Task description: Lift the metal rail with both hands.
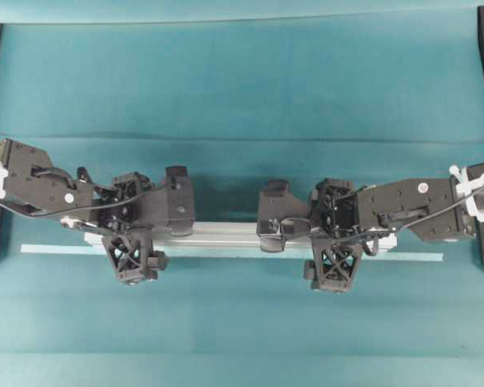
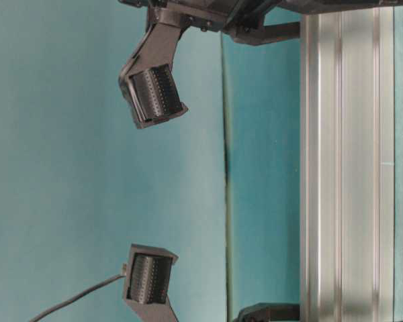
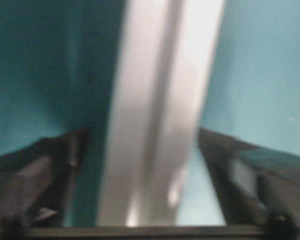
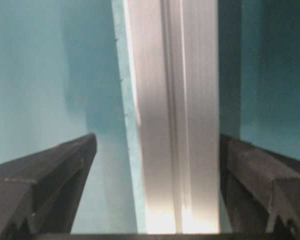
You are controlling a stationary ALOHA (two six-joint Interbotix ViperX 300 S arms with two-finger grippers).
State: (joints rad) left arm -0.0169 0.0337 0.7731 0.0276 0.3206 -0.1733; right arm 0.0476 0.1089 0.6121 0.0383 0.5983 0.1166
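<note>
A long silver metal rail (image 1: pixel 226 234) lies flat on the teal tabletop (image 1: pixel 242 89), its length running left to right across the overhead view. A thin pale strip (image 1: pixel 226 253) lies alongside it. The left hand (image 1: pixel 129 226) and right hand (image 1: pixel 332 234) each straddle the rail, fingers spread wide on either side, not gripping.

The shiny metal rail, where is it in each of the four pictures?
Overhead: the metal rail lies across the middle, under both arms.
Table-level: stands up along the right side.
Left wrist: blurry, up the middle.
Right wrist: up the middle.
Shared landmark: the teal cloth.
</note>
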